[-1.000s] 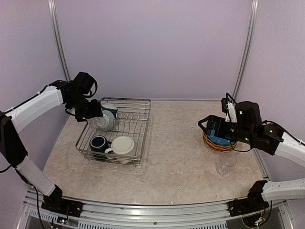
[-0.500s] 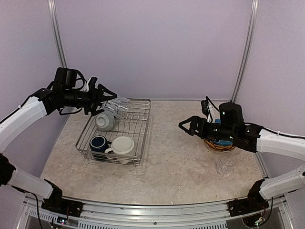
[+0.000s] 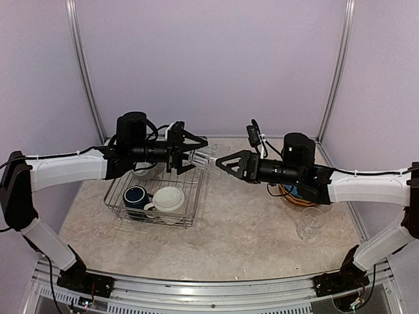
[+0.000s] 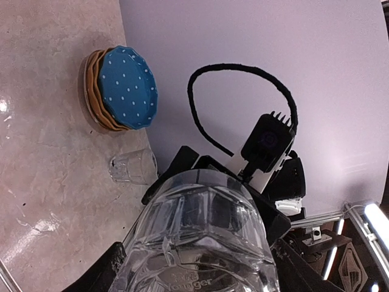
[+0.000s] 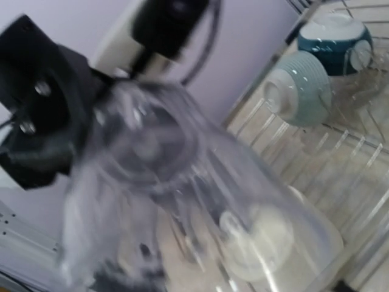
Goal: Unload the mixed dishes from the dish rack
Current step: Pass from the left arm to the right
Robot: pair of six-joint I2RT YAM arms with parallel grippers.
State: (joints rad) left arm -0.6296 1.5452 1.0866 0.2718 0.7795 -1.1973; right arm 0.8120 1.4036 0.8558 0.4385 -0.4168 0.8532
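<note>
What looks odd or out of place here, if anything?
One clear drinking glass hangs sideways in mid-air just past the silver wire dish rack, gripped by the left gripper, with the open right gripper pointed at it. Nothing looks spilled or broken.

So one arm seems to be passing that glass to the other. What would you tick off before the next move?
1. The left claw has a firm hold on the clear drinking glass: ok, it is shut on the glass.
2. The right claw is spread wide enough to take it: ok, the jaws are open and pointing at the glass.
3. The right claw's jaws are either side of the glass: cannot tell, since the tips are close to its end and the right wrist view is blurred.
4. The glass is held just past the silver wire dish rack: ok.
5. The second clear glass on the table stands apart from both claws: ok.
</note>
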